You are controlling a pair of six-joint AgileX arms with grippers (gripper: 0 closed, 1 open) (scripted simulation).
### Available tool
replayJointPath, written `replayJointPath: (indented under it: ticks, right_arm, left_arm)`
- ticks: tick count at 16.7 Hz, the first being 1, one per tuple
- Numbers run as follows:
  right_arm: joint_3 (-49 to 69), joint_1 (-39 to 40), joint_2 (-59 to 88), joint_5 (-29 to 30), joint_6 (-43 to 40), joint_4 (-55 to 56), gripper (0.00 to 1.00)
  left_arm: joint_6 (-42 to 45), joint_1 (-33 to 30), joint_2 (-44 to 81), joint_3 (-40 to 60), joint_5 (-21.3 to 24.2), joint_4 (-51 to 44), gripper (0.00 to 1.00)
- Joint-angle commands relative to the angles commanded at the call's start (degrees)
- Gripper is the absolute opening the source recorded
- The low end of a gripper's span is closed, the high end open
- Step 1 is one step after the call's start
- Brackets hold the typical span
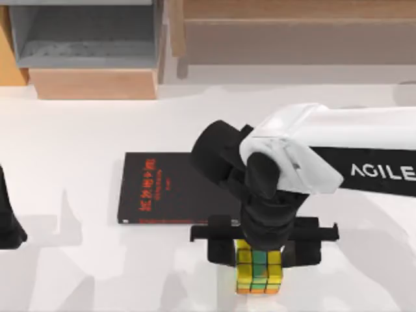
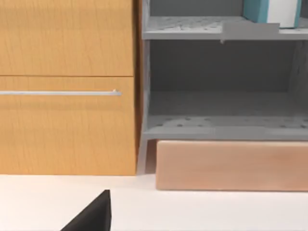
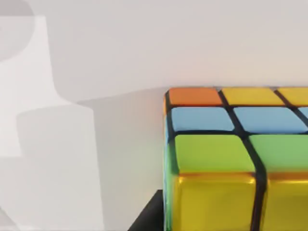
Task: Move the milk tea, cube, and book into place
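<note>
My right pincer (image 1: 260, 255) hangs over the cube (image 1: 259, 272) at the near edge of the table (image 1: 78, 182), right of the middle. Seen from above, its fingers (image 1: 220, 250) stand wide, one to the cube's left and one to its right, with the cube's far half between them. Whether the pads already touch the sides I cannot tell. The wrist camera looks close onto the cube (image 3: 236, 154): orange and yellow squares at the far row, blue in the middle, green and yellow nearer, with black seams between.

I judge the cube to be light and stiff, a hard plastic block that will not give when squeezed. Its faces look glossy, so it may slip if I pinch only a corner or an edge row. The layers could also twist if my pads press on different rows. The best hold, I think, is flat on two opposite side faces, at the middle squares, low enough that the pads cover more than the top row.

Just beyond the cube, touching nothing that I can see, a black book (image 1: 172, 188) with red lettering lies flat. My left arm (image 1: 8, 218) waits at the table's left edge. Its camera faces a grey shelf (image 2: 221, 125) beside a wooden cabinet (image 2: 67, 86), with a blue-and-white box on the upper shelf.
</note>
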Motion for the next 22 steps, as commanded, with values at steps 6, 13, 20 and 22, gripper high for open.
replayJointPath:
  ticks: [6, 13, 20, 22]
  right_arm:
    - [1.3, -0.1, -0.9, 0.0, 0.0, -2.0, 0.00]
    - [4.1, -0.2, -2.4, 0.0, 0.0, -6.4, 0.00]
    - [5.2, -4.4, -4.0, -6.4, -7.4, 2.8, 0.00]
    - [7.2, -9.4, -7.3, -10.8, -13.2, 10.4, 0.00]
  left_arm:
    - [0.0, 0.0, 0.0, 0.0, 0.0, 0.0, 1.00]
    - [0.0, 0.0, 0.0, 0.0, 0.0, 0.0, 1.00]
    - [0.0, 0.0, 0.0, 0.0, 0.0, 0.0, 1.00]
    - [0.0, 0.0, 0.0, 0.0, 0.0, 0.0, 1.00]
